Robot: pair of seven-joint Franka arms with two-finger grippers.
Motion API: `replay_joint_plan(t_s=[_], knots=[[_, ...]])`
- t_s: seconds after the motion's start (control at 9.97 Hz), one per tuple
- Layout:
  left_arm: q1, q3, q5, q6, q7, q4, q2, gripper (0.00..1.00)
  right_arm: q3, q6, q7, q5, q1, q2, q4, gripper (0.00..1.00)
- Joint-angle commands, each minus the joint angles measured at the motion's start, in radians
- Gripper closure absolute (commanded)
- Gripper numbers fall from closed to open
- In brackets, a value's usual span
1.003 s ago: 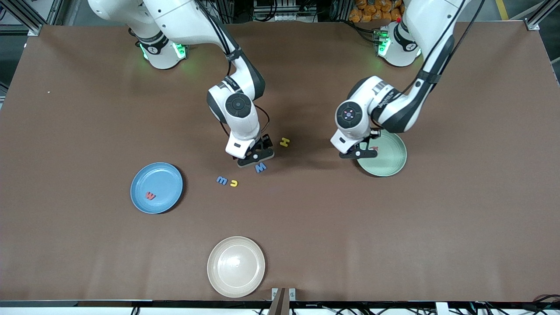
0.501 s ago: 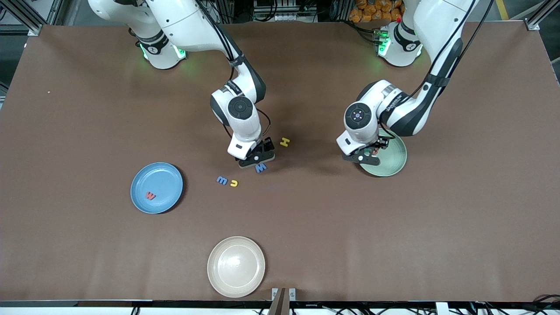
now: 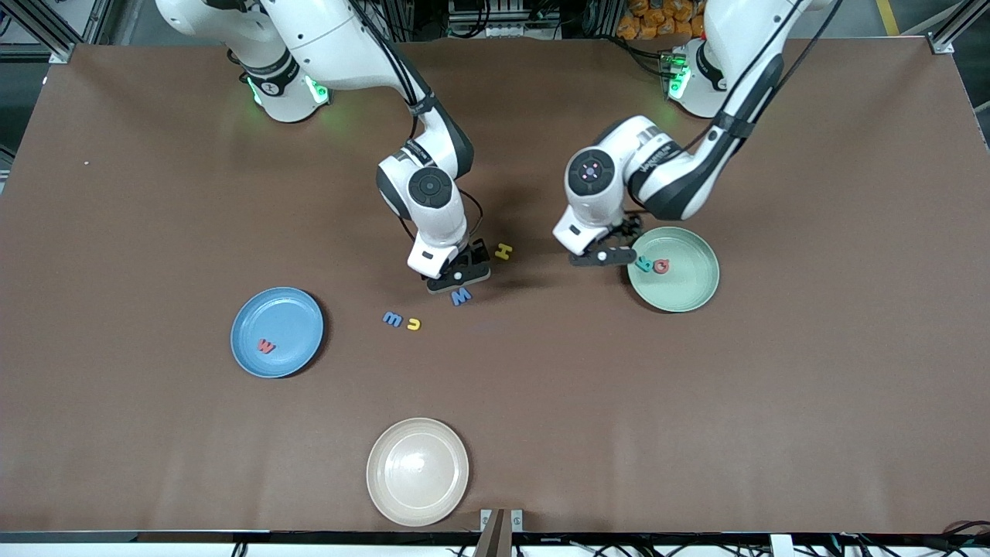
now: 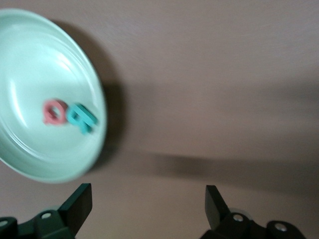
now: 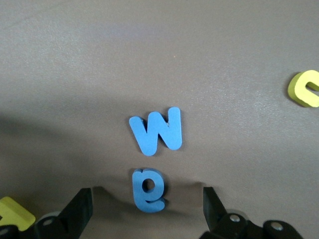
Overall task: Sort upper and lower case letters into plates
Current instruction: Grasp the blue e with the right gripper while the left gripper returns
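Hovering wide-open, right hand [image 3: 458, 276] straddles a blue letter [image 5: 148, 189]; left hand [image 3: 602, 256] gapes beside the mint plate [image 3: 688, 290].

Yellow letter [image 5: 14, 213] cut off, perhaps H.

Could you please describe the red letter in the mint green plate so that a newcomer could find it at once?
Find the mint green plate toward the left arm's end of the table. Two letters lie side by side in it; the red letter sits beside the teal letter, its colour setting it apart.
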Motion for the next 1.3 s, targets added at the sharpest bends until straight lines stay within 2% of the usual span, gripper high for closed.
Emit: replay_joint_plan(t_s=[0.0,0.1,0.3,0.5,0.7,1.0,1.2], knots=[[-0.014,-0.013,-0.055,-0.004,-0.13,0.054,0.028,0.0,0.008,0.013,0.014,0.002,-0.005,0.006,0.004,0.96],[-0.021,-0.013,-0.056,-0.004,-0.149,0.065,0.031,0.0,0.008,0.037,0.014,0.002,-0.005,0.009,0.003,1.0],[-0.02,-0.013,-0.056,0.004,-0.154,0.076,0.034,0.0,0.008,0.048,0.008,0.0,-0.006,0.017,0.004,1.0],[-0.034,-0.013,-0.111,0.016,-0.172,0.125,0.051,0.0,0.008,0.051,0.016,0.002,-0.011,0.012,0.004,1.0],[-0.084,-0.01,-0.118,0.03,-0.331,0.192,0.102,0.0,0.008,0.036,0.013,0.002,-0.034,-0.043,-0.002,1.0],[-0.109,-0.008,-0.119,0.056,-0.442,0.226,0.137,0.0,0.008,-0.115,-0.025,0.0,-0.144,-0.159,-0.003,1.0],[-0.139,-0.002,-0.113,0.152,-0.694,0.223,0.175,0.0,0.008,-0.232,-0.184,0.0,-0.279,-0.202,-0.002,1.0]])
